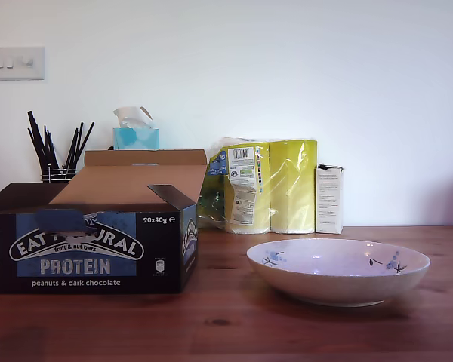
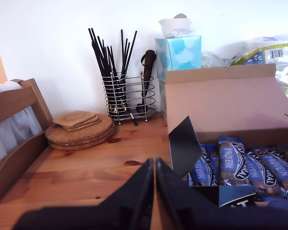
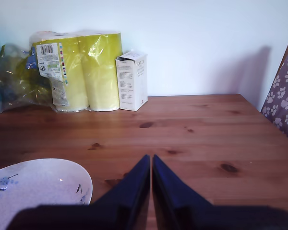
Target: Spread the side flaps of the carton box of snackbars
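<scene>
The carton box of snackbars, black with a blue panel, stands open at the exterior view's left. Its wide brown lid panel leans back. One black side flap shows at the carton's end on the exterior view's left, the other at its right end. In the first wrist view the near side flap stands raised and tilted over wrapped bars. My first gripper is shut and empty, just short of that flap. My second gripper is shut over bare table. Neither arm shows in the exterior view.
A white bowl sits to the exterior view's right of the carton, also close to my second gripper as the bowl. Yellow packs, a slim white box, a teal tissue box, a utensil rack and cork mats stand behind.
</scene>
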Tool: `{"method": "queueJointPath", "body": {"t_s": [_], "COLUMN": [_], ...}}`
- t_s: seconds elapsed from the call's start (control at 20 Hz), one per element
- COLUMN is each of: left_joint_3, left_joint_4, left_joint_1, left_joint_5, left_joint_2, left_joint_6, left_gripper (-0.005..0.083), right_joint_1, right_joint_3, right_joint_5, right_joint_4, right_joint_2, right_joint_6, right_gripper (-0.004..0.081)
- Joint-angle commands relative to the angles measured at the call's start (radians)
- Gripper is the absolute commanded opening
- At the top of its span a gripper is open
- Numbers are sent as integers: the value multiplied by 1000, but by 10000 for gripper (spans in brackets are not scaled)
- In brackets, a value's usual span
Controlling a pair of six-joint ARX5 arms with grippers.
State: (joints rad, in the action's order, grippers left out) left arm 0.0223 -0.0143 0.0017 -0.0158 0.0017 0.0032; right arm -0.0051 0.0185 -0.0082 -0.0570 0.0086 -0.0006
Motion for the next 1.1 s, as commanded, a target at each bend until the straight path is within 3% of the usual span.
{"method": "queueJointPath", "body": {"t_s": [0.0, 0.4, 0.5, 0.7, 1.05], "left_joint_3": [-1, -1, -1, 18, 172], "left_joint_4": [8, 10, 16, 55, -23], "left_joint_1": [-2, -2, -2, -2, -18], "left_joint_5": [-10, -13, -59, -154, -269], "left_joint_2": [-8, -8, -8, -8, 83], "left_joint_6": [-3, -4, -8, -59, -82], "left_gripper": [-20, -19, -19, -19, -19], "right_joint_1": [-1, -1, -1, 6, 75], "right_joint_3": [-5, -5, -5, -3, 140], "right_joint_5": [0, 0, -12, -91, -263], "right_joint_4": [-17, -14, -15, 24, -43], "right_joint_2": [-6, -6, -6, -6, 3], "right_joint_6": [3, 3, 6, 150, 204], "right_gripper": [-13, -13, -13, -13, -13]}}
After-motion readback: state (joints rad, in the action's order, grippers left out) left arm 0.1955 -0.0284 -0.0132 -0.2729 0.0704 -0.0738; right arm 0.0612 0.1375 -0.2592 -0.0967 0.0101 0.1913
